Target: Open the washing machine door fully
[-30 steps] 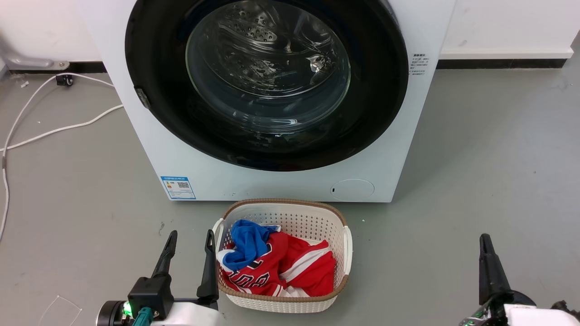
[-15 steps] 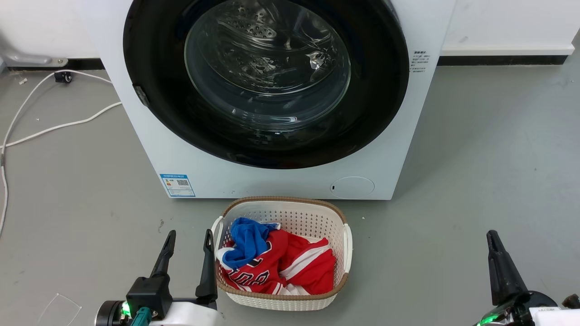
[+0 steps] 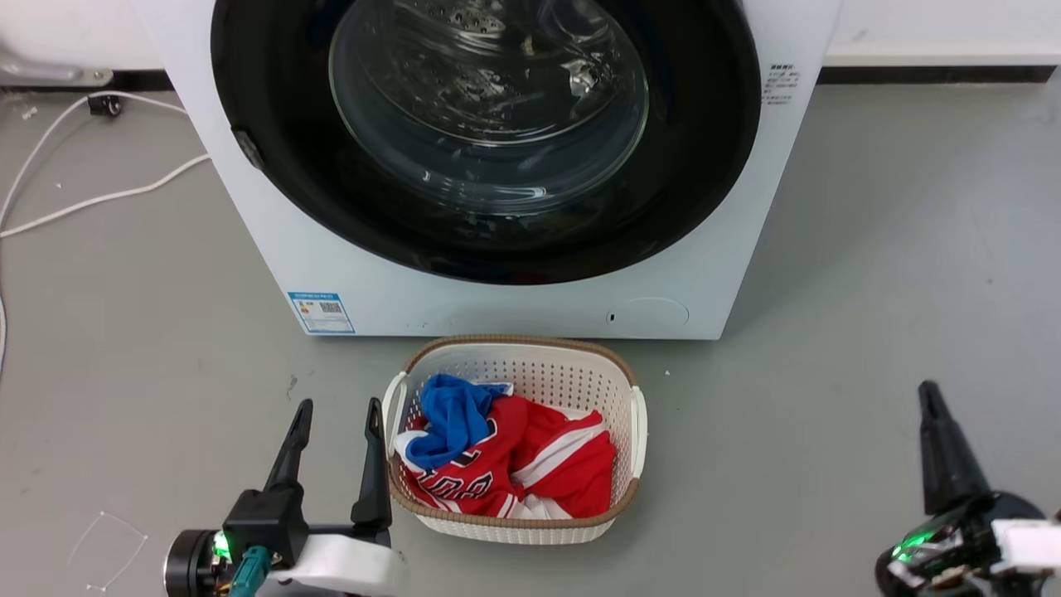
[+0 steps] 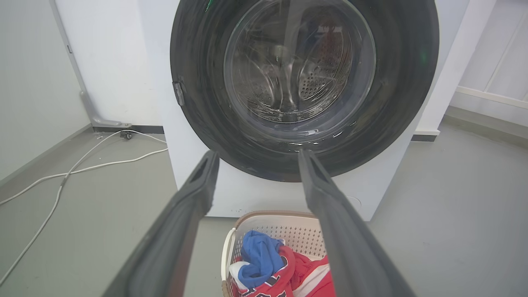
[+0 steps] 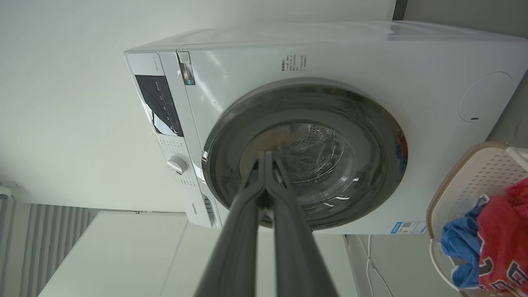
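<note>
The washing machine (image 3: pixel 497 307) stands against the wall, and the washing machine door (image 3: pixel 704 166) is shut, its black ring lying flush against the white front all the way round. A small grey metal piece (image 3: pixel 247 148) sits on the door's left edge.

A white laundry basket (image 3: pixel 514 342) with red and blue clothes (image 3: pixel 547 473) stands on the floor (image 3: pixel 870 290) just in front of the machine, below the door's lower edge.

The left claw (image 3: pixel 336 410) hangs low, its two fingers spread well apart and holding nothing; its inner finger is just beside the basket's left rim. The right claw (image 3: pixel 928 394) is well off to the basket's right over bare floor, and in the right wrist view its fingers are pressed together at the tips, empty.

The floor to the right of the machine and basket is open. On the left a white cable (image 3: pixel 108 197) trails across the floor.
</note>
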You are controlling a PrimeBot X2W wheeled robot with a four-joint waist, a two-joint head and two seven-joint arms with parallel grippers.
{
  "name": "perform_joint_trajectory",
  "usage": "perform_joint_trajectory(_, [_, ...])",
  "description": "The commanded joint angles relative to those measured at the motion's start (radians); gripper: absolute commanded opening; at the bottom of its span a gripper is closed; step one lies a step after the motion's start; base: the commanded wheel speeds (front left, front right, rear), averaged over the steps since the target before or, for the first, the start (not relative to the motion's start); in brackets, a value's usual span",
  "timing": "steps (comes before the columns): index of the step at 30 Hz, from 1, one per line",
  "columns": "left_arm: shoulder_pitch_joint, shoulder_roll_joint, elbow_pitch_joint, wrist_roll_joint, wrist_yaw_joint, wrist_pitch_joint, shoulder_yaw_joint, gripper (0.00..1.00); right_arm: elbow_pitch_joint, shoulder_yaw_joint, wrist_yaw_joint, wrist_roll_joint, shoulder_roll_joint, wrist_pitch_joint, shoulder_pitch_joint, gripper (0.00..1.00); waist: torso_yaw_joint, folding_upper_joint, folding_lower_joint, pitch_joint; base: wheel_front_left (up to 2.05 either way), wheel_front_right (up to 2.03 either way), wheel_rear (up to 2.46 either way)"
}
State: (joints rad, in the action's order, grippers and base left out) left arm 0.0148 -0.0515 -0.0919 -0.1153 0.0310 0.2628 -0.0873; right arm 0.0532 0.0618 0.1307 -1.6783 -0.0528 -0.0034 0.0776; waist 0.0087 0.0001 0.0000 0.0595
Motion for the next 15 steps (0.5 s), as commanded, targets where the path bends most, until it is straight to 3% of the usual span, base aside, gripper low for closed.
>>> perform_joint_trajectory(1, [-0.017, 0.002, 0.006, 0.006, 0.004, 0.003, 0.003, 1.0, -0.008, 0.017, 0.0, 0.008, -0.004, 0.007, -0.029, 0.0, 0.004, -0.0001, 0.0, 0.017, 0.0, 0.0, 0.0])
perform_joint_trajectory(15, [-0.16, 0.002, 0.083, 0.044, -0.019, 0.003, 0.029, 1.0, -0.143, 0.171, 0.0, -0.02, -0.149, 0.109, -0.442, 0.0, 0.02, -0.0001, 0.0, 0.248, 0.0, 0.0, 0.0])
